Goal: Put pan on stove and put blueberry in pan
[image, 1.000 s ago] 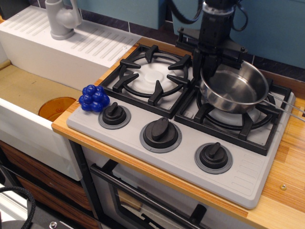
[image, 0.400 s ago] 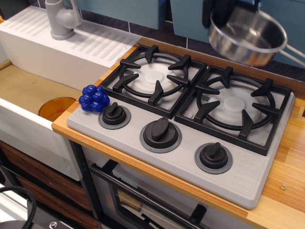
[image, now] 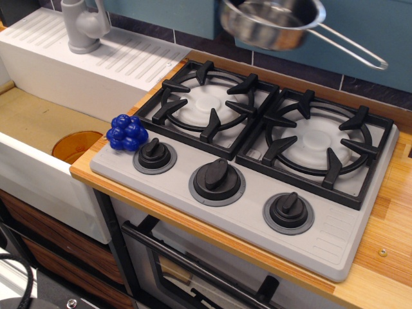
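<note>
A small steel pan [image: 273, 22] hangs high above the grey stove [image: 244, 193], over its back edge; the hand is out of view, so its state cannot be told. Rigid, light and probably slippery, the pan is best held by its rim. A blueberry [image: 127, 132] sits at the stove's front-left corner beside 1 knob [image: 154, 154], and both burners lie bare.

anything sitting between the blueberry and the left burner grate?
Nothing loose. In the observation.image view, the blueberry sits at the stove's front-left corner, and only bare grey cooktop separates it from the left grate. The leftmost knob lies just beside that path.
</note>
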Available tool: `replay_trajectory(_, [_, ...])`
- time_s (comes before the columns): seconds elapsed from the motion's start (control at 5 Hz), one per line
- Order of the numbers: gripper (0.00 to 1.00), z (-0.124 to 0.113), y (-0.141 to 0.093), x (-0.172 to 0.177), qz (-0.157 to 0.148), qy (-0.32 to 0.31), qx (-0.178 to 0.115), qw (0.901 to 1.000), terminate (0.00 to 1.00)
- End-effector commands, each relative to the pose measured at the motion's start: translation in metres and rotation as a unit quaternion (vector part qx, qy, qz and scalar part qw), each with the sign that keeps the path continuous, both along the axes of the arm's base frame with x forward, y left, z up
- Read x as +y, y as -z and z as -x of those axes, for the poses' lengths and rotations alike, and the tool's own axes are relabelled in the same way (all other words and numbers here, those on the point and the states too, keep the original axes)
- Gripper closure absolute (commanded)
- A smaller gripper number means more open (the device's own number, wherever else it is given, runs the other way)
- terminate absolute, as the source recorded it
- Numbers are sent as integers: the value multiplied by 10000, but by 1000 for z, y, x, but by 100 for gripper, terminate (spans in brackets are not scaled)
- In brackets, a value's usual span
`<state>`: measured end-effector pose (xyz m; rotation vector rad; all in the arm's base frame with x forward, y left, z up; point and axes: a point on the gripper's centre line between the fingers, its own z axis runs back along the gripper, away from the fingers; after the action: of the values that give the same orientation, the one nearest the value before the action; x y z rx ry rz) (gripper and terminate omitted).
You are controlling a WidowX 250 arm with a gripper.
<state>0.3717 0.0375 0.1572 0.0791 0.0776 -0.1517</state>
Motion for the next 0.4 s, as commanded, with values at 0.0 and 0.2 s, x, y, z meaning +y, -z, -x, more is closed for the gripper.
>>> replay_trajectory(0.0, [100, -5, 1, 34, 26, 118, -435, 9990, 0])
replay_trajectory(0.2, [100, -8, 25, 45, 120, 135, -577, 9982, 0])
